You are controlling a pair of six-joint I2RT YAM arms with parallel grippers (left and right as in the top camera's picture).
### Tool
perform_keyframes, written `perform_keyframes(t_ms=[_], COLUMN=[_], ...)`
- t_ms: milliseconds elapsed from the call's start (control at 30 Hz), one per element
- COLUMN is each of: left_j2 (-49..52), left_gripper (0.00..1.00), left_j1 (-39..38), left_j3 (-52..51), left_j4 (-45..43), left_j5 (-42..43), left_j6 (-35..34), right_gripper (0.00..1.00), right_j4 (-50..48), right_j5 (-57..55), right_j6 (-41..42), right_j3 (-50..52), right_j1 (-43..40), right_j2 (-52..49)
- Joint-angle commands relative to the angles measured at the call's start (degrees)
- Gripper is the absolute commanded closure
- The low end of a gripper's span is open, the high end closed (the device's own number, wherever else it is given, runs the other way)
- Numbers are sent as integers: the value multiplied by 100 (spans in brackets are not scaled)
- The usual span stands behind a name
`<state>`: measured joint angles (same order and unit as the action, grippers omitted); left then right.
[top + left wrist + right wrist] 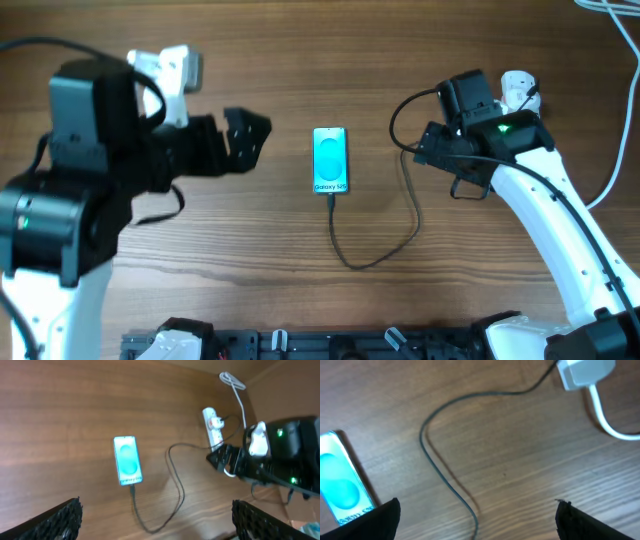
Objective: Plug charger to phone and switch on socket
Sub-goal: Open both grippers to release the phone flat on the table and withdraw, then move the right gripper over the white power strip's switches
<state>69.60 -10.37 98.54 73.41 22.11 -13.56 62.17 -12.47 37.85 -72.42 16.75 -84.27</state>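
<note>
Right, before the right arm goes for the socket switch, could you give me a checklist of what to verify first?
1. Charger plugged into the phone: ok, its tip sits in the phone's lower edge.
2. Charger's other end seated in the socket: cannot tell; the cable runs there, but the joint is too small to read.
3. Socket switch position: cannot tell.
4. Right gripper open and empty: ok.
5. Left gripper open and clear of the phone: ok.
</note>
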Motion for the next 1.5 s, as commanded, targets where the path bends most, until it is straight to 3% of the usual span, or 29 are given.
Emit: perform_keyframes(t_ms=[0, 167, 633, 1267, 1467], left_j2=[0, 26, 26, 26, 26], left_gripper=[0, 0, 0, 0, 0], left_j1=[22, 22, 22, 22, 22], left_j3=[4, 4, 4, 4, 4], left_j4=[354, 887, 922, 920, 920], left_j5=[-140, -140, -140, -142, -140], left_j6=[116, 116, 116, 116, 116], right_gripper=[0, 0, 0, 0, 0], right_j4=[-118, -201, -1130, -1792, -1462], right_j5=[299, 798, 1604, 1484, 649], right_j6=[-20, -17, -15, 564, 584], right_j3=[46, 46, 46, 46, 46], right_j1=[9, 9, 9, 9, 9], right_j2=[-66, -66, -66, -70, -70])
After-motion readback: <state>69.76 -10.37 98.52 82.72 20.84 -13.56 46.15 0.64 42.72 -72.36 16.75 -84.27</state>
